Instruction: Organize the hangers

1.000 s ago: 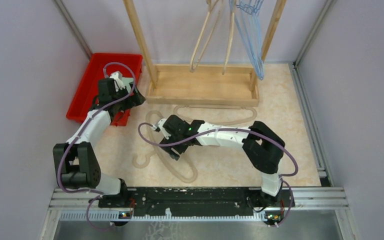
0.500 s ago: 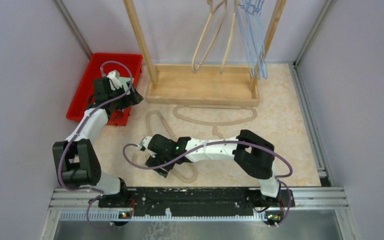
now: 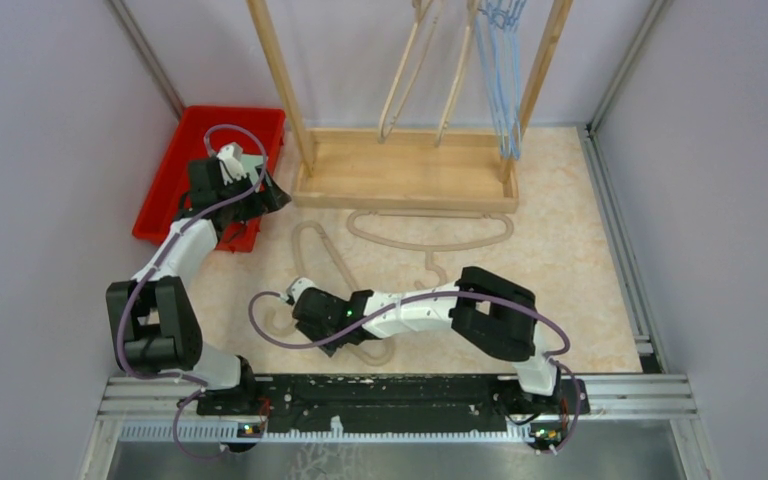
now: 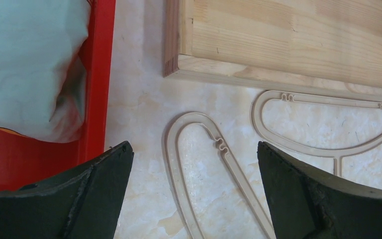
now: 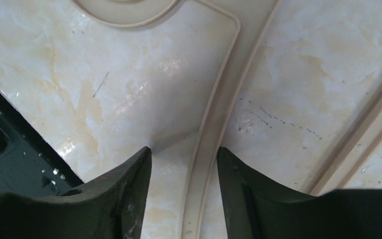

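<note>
Low over the table (image 5: pixel 54 64), the right hand (image 5: pixel 184 152) straddled one shoulder bar of the flat-lying beige hanger (image 5: pixel 221 94), fingers (image 5: pixel 124 189) parted and not yet pinching, that bar running lengthwise through the gap, while the left hand (image 4: pixel 194 145), also spread, hung farther off by the red bin (image 4: pixel 97 74).

No readable text, label, brand, number or sign shows on anything in these views.
</note>
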You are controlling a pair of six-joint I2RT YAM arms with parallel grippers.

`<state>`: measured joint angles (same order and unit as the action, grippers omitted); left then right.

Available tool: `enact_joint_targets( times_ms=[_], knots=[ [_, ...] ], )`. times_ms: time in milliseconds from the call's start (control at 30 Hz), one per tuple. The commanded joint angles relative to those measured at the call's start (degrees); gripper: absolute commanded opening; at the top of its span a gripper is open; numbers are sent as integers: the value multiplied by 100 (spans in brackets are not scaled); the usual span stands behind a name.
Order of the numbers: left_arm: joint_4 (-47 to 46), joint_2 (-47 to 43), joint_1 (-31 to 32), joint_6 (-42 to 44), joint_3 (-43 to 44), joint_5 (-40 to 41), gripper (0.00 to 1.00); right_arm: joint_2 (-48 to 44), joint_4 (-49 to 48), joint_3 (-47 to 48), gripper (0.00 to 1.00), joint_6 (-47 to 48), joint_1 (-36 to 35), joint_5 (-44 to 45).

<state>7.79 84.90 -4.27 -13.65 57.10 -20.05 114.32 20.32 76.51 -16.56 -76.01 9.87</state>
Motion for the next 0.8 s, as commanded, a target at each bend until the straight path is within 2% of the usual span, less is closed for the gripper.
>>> enact_joint_targets(
  times_ms=[0,33,133,367,767],
  knots=[
    [-177,-136,-17,22,-43,-215,100,105,-101,-481,45,-646,-118,88],
    [-168,-128,-13,45,-41,-202,100,56,-118,-579,39,-715,-118,148],
    [-142,-71,-13,89,-20,-205,100,10,26,-690,0,-901,-116,364],
    [-88,4,-17,140,91,-182,100,-459,613,-463,0,-933,-67,864],
    [-124,-271,-14,92,-105,-49,100,-2593,2191,-172,0,-1117,693,872]
  ],
)
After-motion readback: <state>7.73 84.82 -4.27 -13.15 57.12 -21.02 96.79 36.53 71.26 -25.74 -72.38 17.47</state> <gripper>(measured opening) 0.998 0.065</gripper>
